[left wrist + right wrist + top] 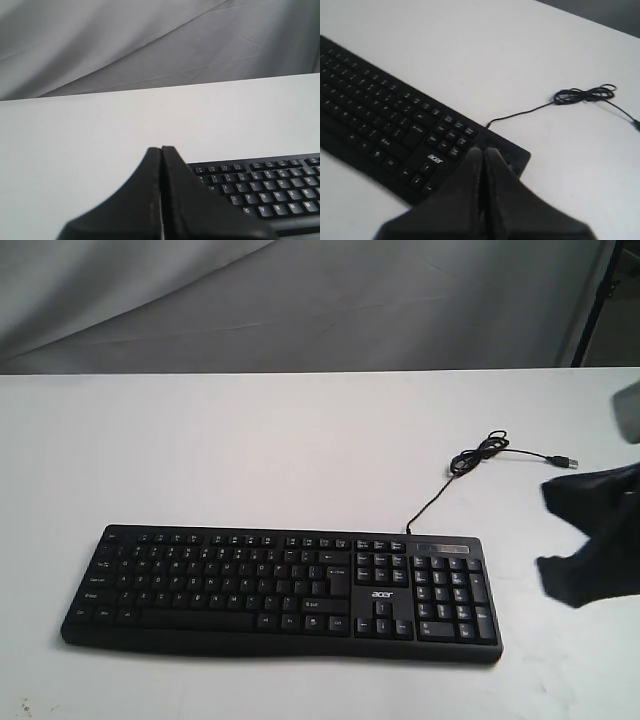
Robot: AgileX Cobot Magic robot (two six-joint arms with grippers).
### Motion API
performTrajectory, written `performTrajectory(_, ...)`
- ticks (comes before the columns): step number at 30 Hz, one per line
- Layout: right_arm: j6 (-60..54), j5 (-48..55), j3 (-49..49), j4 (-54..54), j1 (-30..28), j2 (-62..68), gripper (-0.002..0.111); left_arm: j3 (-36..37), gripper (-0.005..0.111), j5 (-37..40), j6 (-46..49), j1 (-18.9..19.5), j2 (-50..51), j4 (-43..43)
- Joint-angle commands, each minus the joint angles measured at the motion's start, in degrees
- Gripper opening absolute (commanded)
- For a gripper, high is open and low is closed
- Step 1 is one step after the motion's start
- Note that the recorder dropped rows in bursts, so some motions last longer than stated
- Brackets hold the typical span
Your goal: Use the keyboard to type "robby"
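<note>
The black keyboard (280,585) lies flat on the white table, near its front edge, with the number pad and "acer" logo at its right end. Its thin cable (480,455) coils behind that end and stops in a loose USB plug (567,461). My right gripper (560,540) hovers to the right of the number pad. In the right wrist view the right gripper (483,150) is shut and empty above the keyboard's (385,125) corner. My left gripper (161,149) is shut and empty beside the keyboard's (270,192) letter end. The exterior view does not show it.
The white table (250,450) stretches back to a grey cloth backdrop (300,300). A dark frame leg (595,300) stands at the far right behind the table edge. The coiled cable (585,94) lies on the table beyond the number pad.
</note>
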Motion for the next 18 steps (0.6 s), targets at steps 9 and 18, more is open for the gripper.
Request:
performTrajectory(9,-10.75,-21.75,20.49,12.25,-30.01,-31.23,0.0,0.25,0.0,-0.42,-0.16,-0.36,-0.2,0.27)
performTrajectory(18,-12.34,-26.12,28.35,17.86,-30.53,-31.63,0.0,0.25,0.0,-0.42,-0.16,-0.36,-0.2,0.27)
